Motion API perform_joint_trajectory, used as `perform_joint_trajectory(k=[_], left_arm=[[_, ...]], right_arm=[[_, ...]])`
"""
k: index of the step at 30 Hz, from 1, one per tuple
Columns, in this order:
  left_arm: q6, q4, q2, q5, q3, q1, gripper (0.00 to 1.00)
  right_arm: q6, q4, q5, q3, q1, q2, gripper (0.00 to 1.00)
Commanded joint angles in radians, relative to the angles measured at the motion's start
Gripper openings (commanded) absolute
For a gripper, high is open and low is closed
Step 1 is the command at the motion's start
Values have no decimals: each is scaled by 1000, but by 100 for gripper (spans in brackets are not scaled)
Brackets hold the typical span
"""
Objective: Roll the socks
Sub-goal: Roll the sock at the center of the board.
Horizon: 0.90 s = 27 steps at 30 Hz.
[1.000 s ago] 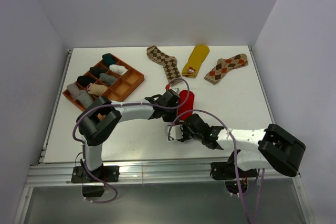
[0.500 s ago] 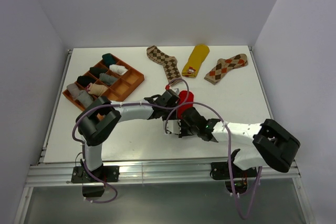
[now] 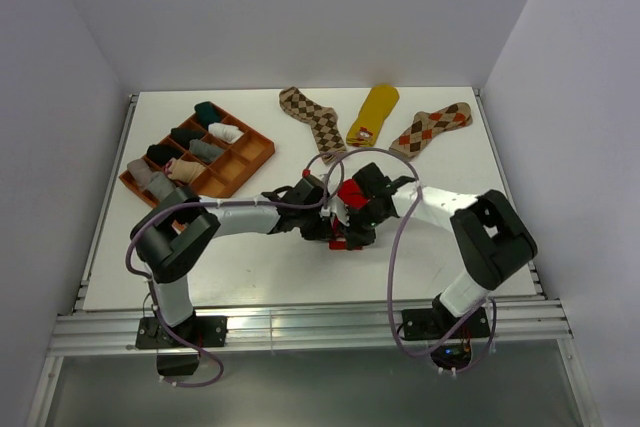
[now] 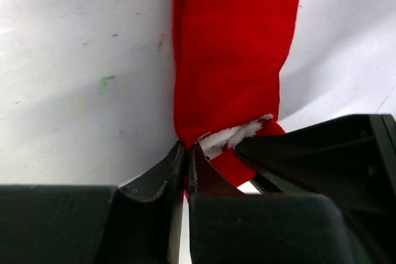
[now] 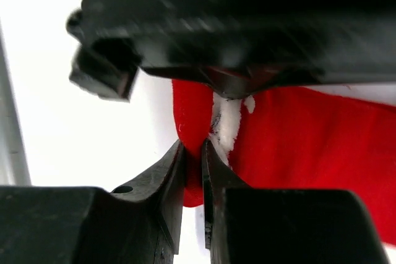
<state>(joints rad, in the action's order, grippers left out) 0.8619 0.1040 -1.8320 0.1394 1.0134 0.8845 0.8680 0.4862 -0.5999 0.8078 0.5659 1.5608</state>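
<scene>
In the middle of the desk, your left jaws and right jaws are both pinched narrow on the near end of the red sock, so the roll looks barely begun. Next, turn that end over evenly toward the far side. The mustard sock lies unrolled at the far edge.

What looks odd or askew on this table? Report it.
The orange tray sits at a slant on the white tabletop. Small green and orange smudges mark it beside the red sock. Nothing looks spilled or damaged.
</scene>
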Motion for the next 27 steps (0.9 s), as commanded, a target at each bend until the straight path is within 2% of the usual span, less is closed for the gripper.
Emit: perform_joint_trajectory(k=[1, 5, 9, 14, 17, 23, 27], left_arm=[[11, 103, 19, -66, -64, -5, 11], [46, 59, 65, -66, -105, -5, 15], [58, 43, 91, -72, -114, -5, 17], [69, 13, 120, -83, -145, -5, 17], [48, -7, 154, -135, -160, 5, 17], [-56, -95, 278, -222, -217, 44, 29], [-208, -181, 329, -247, -220, 86, 46]], right_arm=[[3, 212, -84, 66, -75, 90, 19], [20, 287, -139, 129, -138, 188, 20], [77, 492, -230, 272, -188, 323, 20], [88, 632, -238, 402, -228, 494, 20], [74, 698, -251, 482, -236, 559, 20], [81, 807, -262, 571, -242, 659, 21], [80, 854, -274, 597, -244, 709, 22]])
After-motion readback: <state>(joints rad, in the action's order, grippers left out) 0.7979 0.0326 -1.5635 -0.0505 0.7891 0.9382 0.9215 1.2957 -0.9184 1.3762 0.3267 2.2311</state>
